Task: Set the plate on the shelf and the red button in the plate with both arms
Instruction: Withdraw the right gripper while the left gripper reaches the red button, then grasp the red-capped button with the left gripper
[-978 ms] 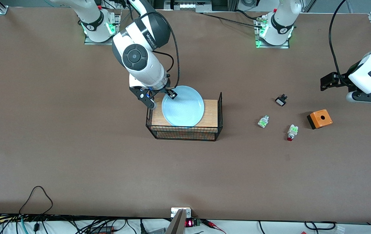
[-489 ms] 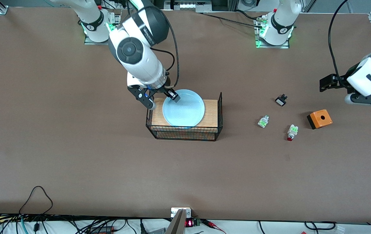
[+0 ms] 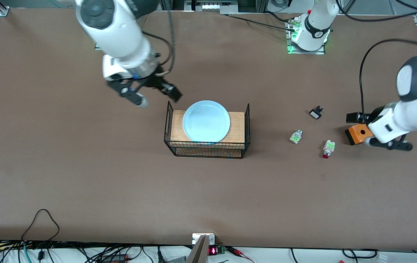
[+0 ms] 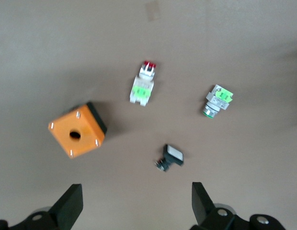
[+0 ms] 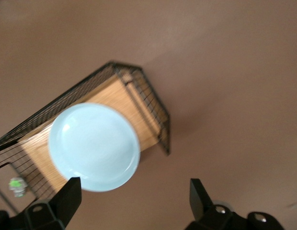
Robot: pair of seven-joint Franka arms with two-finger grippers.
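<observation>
Plate (image 3: 206,121): resting on wire rack (image 3: 245,124), clear of right gripper (image 3: 150,95), fingers spreading wide, empty.
Red button (image 3: 328,148): lying ahead of left gripper (image 4: 134,203), fingers gaping wide; light, rigid, probably slippery; gripping white body flanks advisable.

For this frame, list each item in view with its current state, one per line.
plate: flat on the wooden shelf of the wire rack, released.
red button: lying on its side on the table, untouched.
green-capped switch: lying on the table.
black switch: on the table.
orange box: on the table, hole up.
right gripper: open, empty, above the table beside the rack.
left gripper: open, empty, over the orange box.
</observation>
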